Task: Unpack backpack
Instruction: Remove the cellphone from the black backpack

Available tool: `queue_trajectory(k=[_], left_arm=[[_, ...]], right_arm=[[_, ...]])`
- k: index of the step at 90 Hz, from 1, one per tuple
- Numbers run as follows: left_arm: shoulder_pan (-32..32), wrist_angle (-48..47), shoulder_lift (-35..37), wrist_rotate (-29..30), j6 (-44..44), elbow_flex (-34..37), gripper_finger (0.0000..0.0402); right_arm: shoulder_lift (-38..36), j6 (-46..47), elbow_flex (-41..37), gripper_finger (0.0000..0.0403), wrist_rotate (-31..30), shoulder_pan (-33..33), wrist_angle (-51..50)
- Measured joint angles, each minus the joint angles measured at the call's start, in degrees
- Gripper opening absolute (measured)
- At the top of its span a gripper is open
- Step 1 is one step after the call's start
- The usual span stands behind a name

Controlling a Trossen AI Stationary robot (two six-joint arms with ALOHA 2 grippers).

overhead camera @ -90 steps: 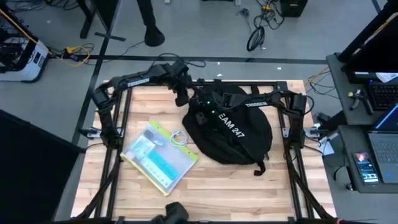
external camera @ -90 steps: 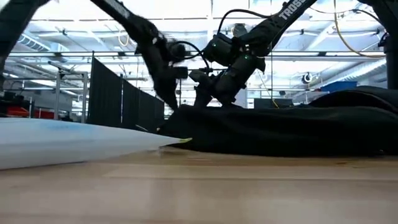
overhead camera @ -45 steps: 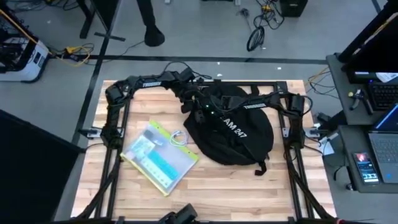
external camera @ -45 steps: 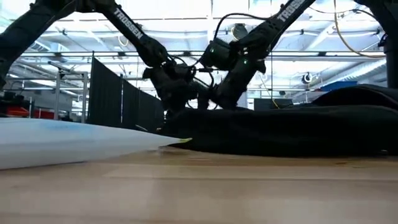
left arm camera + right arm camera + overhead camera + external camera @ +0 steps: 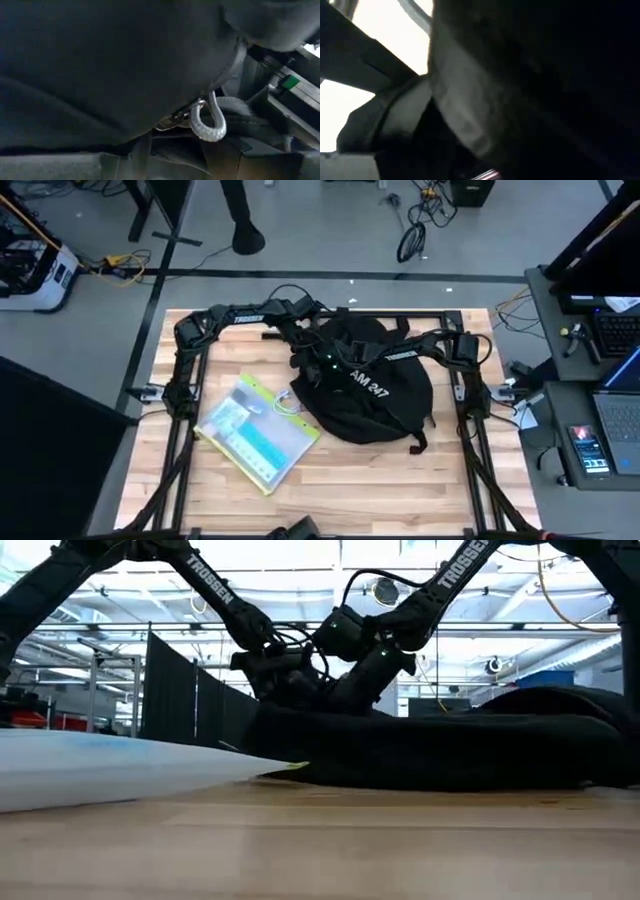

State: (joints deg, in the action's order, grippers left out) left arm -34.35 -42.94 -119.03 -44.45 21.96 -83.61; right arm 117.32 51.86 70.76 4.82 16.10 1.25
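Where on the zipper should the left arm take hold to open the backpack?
On the grey cord loop hanging from the metal zipper pull. It stands free of the backpack fabric, so fingers closing across the loop from its open side probably get the surest hold.

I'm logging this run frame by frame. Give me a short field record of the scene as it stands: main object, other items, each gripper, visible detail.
main object: backpack, black, lying on the table
other item: clear zip pouch, on the wood beside the backpack's left side
left gripper: at the backpack's far left edge
right gripper: on the backpack's top, close to the left one
visible detail: grey cord zipper pull in the left wrist view
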Motion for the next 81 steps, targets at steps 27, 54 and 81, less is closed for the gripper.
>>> queue_trajectory(k=[27, 54, 81], left_arm=[[-0.2, -5.9, 0.0, -2.9, 3.9, -1.7, 0.0143], [-0.2, -5.7, 0.0, -2.9, 3.9, -1.7, 0.0143], [-0.2, -7.0, 0.4, -2.5, 3.9, -1.8, 0.0143]], right_arm=[[0.0, -0.4, -0.1, 0.0219, 1.6, -0.5, 4.8], [0.0, 7.2, 0.0, 0.0103, 4.4, -0.9, 3.3], [-0.4, 5.1, 0.0, 0.0041, 4.1, -1.3, 3.0]])
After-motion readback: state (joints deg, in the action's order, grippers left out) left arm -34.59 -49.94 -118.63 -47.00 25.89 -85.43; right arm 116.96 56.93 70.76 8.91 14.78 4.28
